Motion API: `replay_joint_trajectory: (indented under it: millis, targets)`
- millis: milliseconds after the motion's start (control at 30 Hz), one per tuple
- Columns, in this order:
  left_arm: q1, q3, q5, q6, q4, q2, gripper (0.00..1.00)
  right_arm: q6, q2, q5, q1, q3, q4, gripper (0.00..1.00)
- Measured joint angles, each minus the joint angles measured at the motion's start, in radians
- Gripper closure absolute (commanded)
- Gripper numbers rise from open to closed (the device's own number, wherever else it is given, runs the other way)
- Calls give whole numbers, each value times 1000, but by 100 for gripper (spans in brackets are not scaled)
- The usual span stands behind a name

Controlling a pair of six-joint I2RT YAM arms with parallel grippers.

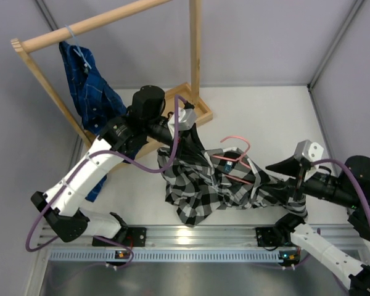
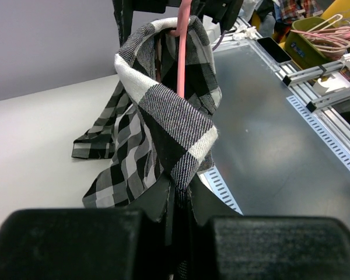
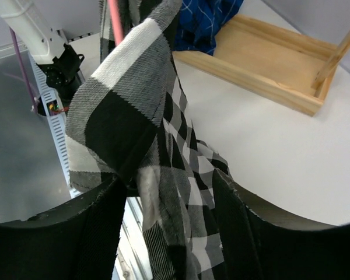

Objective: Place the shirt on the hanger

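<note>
The shirt (image 1: 200,185) is bunched between the 2 arms, partly draped on the table (image 1: 265,111). The hanger (image 2: 181,58) sits inside it — its pink wire runs up through the folds. The left jaws are clamped on 1 fold of the shirt; the right jaws are closing on another — cloth fills their gap.

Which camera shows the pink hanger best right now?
The top external view: there the hanger shows its hook and wire runs amid the shirt. The left wrist view shows only one pink wire with fabric draped around it; the right wrist view, just a short pink piece at its top edge.
</note>
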Motion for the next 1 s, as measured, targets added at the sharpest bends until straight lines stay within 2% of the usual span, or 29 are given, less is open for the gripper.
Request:
replay_joint_trajectory:
  millis: [100, 133, 233, 300, 333, 667, 767, 867, 900, 1000]
  targets:
    - [0, 0, -1, -8, 0, -3, 100, 0, 43, 5, 0, 15, 0, 49]
    - [1, 0, -3, -11, 0, -3, 100, 0, 48, 6, 0, 19, 0, 55]
    - [3, 0, -5, -20, 0, -3, 100, -2, 44, -18, 0, 26, 1, 65]
    - [3, 0, -6, -27, 0, -3, 100, -7, 42, -44, 0, 27, 0, 82]
    - [3, 0, -6, -31, 0, -3, 100, -10, 42, -53, 1, 26, 0, 100]
    - [4, 31, -103, -63, 0, -2, 98, -15, 58, -62, 8, 37, 0, 100]
    - [4, 41, -124, -73, -1, -2, 79, -14, 72, -63, 8, 45, 1, 100]
    - [5, 48, -222, -89, 10, -2, 34, -4, 78, -61, 8, 45, 15, 100]
    - [4, 48, -271, -99, 19, -3, 3, 3, 76, -53, 9, 42, 23, 100]
    - [3, 48, -479, -155, 54, -13, 2, 19, 60, -9, 9, 35, 52, 100]
